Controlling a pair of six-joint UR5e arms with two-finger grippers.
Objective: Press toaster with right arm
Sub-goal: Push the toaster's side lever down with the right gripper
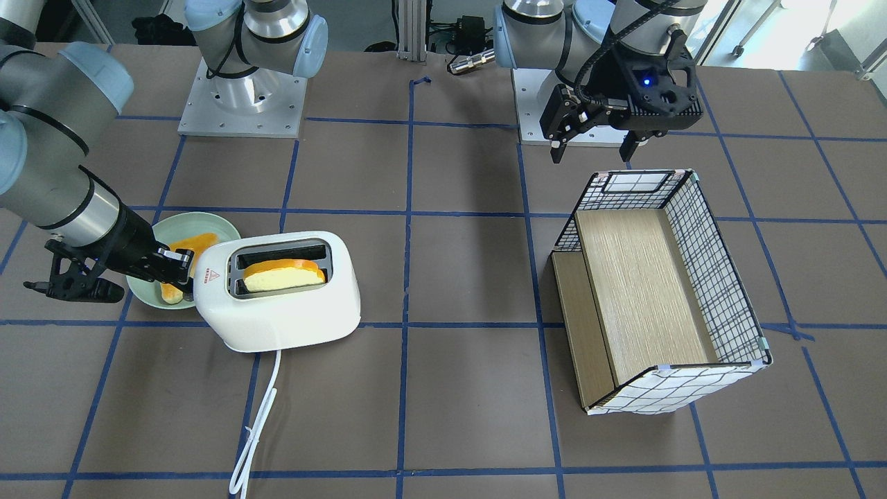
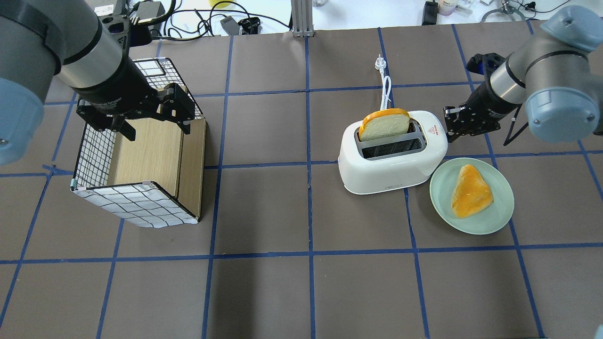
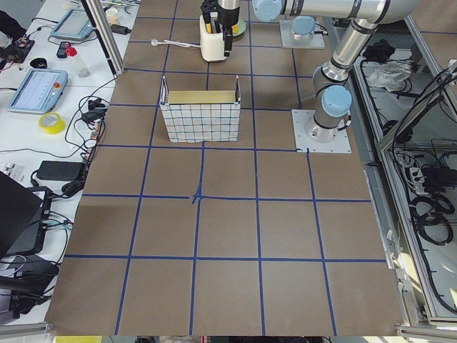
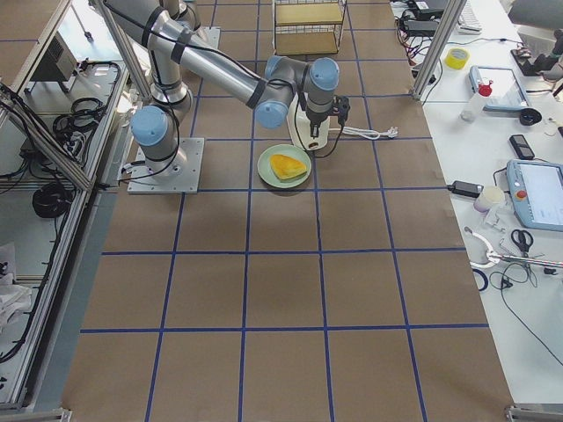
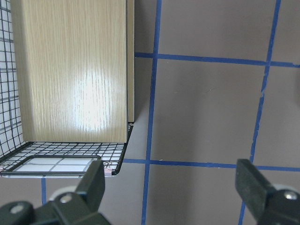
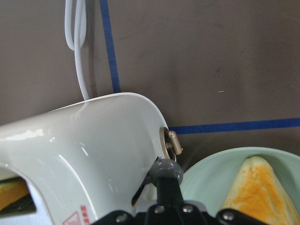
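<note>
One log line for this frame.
right arm: jaws shut at toaster knob end | bread slice: up in slot | left arm: jaws open over basket edge

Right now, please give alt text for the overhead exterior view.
The right pincer, shut, is at the end of a white toaster holding one bread slice; another slice lies on a green plate beside it. The left pincer hangs open over a wire basket's edge.

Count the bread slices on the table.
2. One bread slice stands in the toaster; the other slice lies on the green plate beside it. The second slot looks empty.
</note>
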